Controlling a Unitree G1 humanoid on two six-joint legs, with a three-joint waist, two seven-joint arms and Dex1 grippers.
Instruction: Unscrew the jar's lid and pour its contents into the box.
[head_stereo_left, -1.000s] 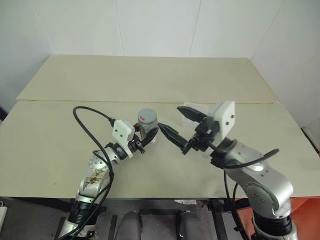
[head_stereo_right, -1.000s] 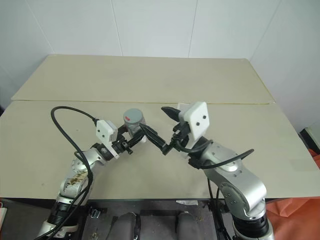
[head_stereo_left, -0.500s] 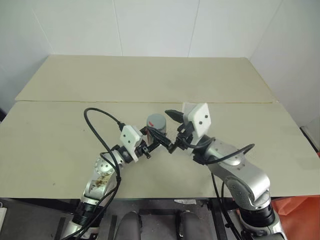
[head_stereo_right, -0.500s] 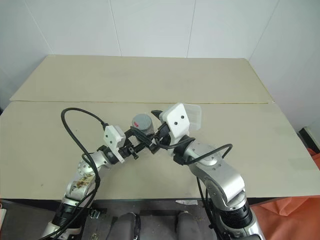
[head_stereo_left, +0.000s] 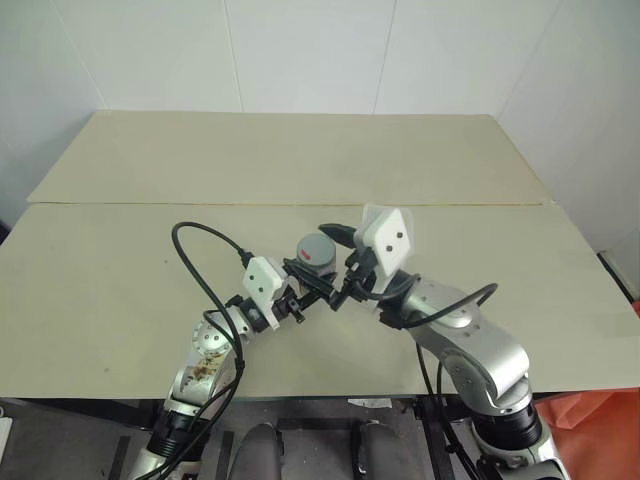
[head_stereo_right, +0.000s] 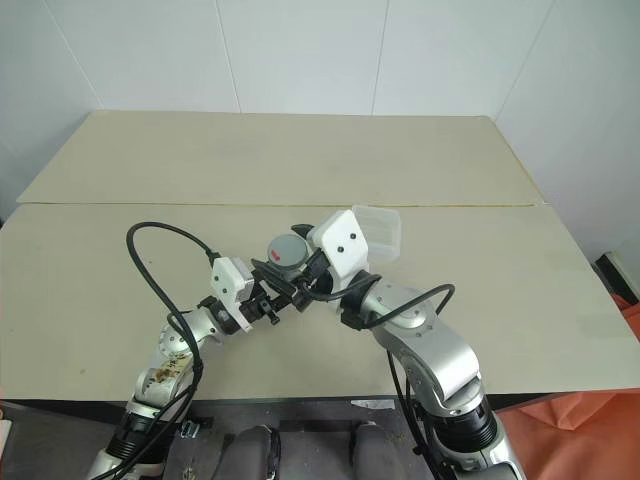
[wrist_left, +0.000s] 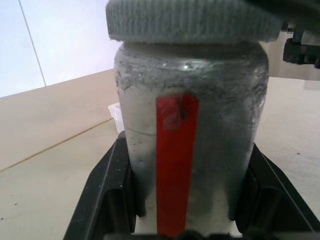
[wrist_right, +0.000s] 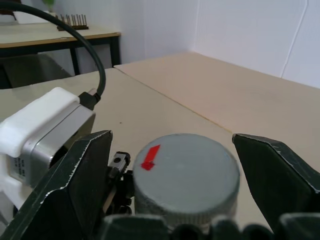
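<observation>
head views: left gripper (head_stereo_left: 305, 282) clamps the jar (head_stereo_left: 316, 255) above the desk (head_stereo_left: 120, 270) near its front edge, lifted so the right gripper (head_stereo_left: 338, 262) can reach the lid (head_stereo_right: 287, 247). clear box (head_stereo_right: 378, 233) sits behind, mid-desk. left wrist view: fingers (wrist_left: 107, 190) squeeze the jar's sides, bracing it against twisting. right wrist view: jaws spread wide, flanking the lid, not yet gripping; lid looks still on.
</observation>
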